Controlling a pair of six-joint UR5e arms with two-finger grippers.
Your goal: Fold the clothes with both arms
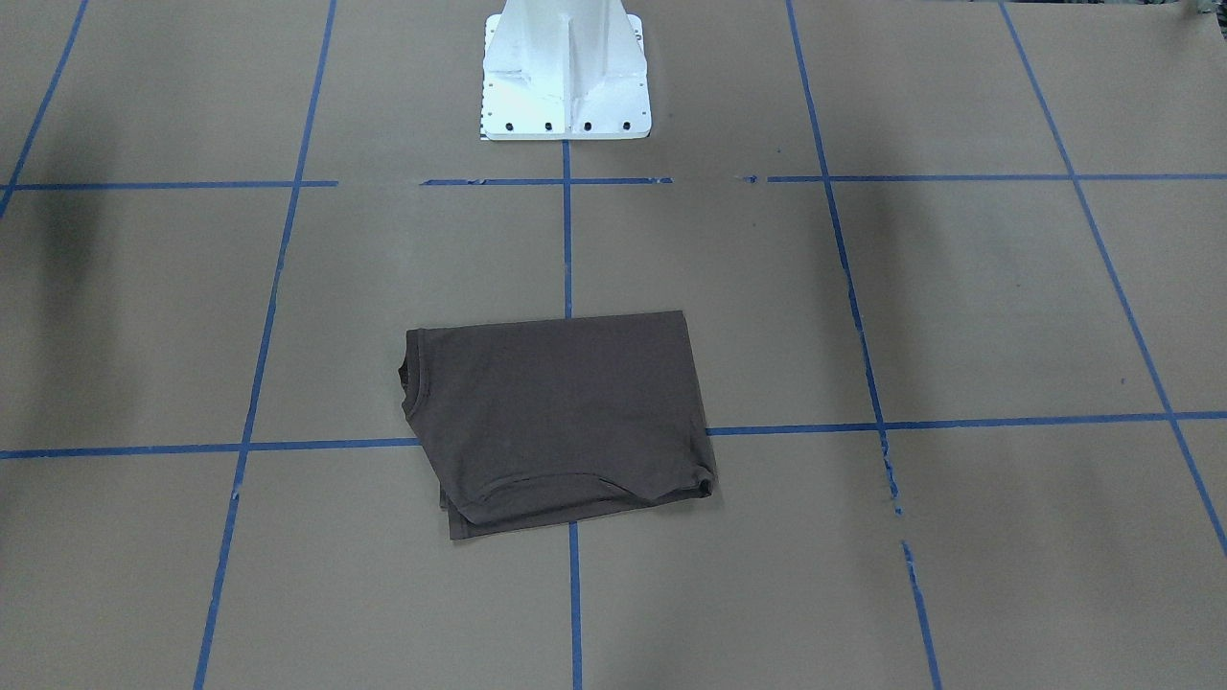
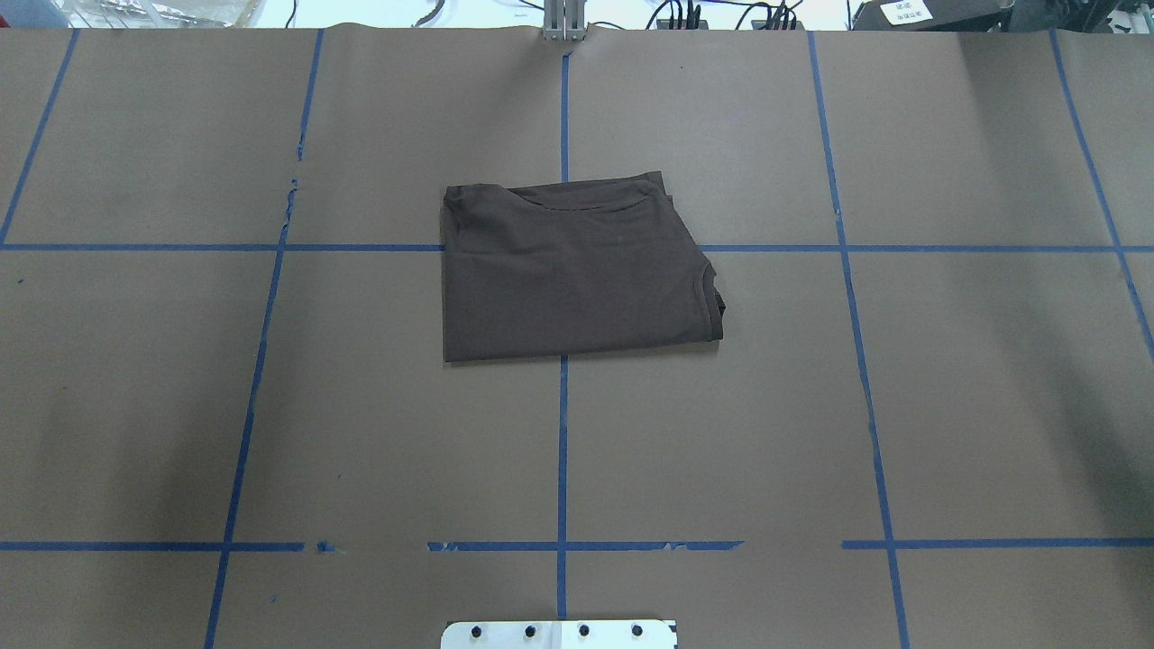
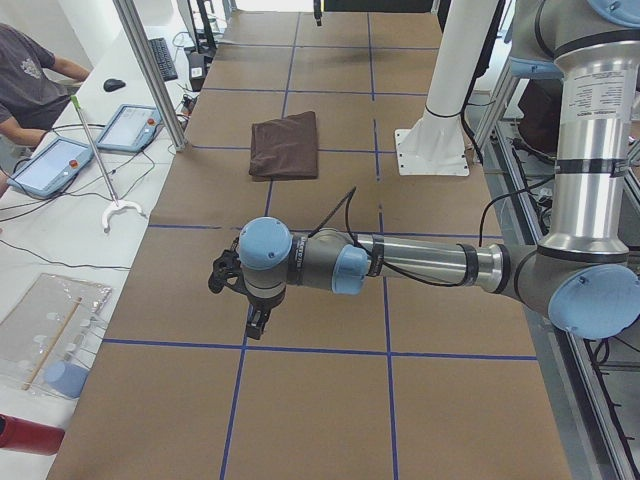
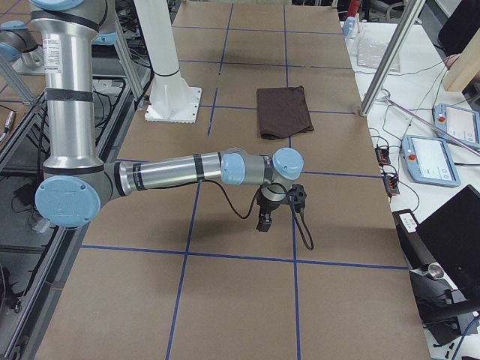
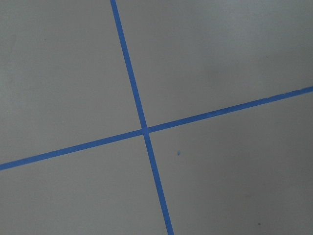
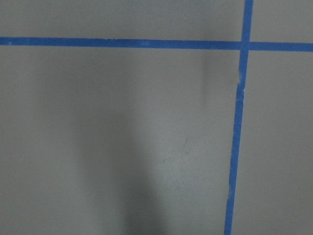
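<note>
I see 2 arms, mirrored pose. On the left arm [image 3: 420, 265] the upper link is upright, elbow bent, forearm level, wrist turned down, left gripper [image 3: 257, 323] pointing down. The right arm [image 4: 165, 172] is the same, right gripper [image 4: 264, 223] pointing down. From my side views I can't tell if either gripper's jaws are parted.

i see the t-shirt [image 2: 577, 270] on the table [image 2: 902, 406] centre, in front of the pedestal [image 1: 566, 77] — left arm [image 3: 420, 265] and right arm [image 4: 165, 174] over opposite ends, well apart from it.
</note>
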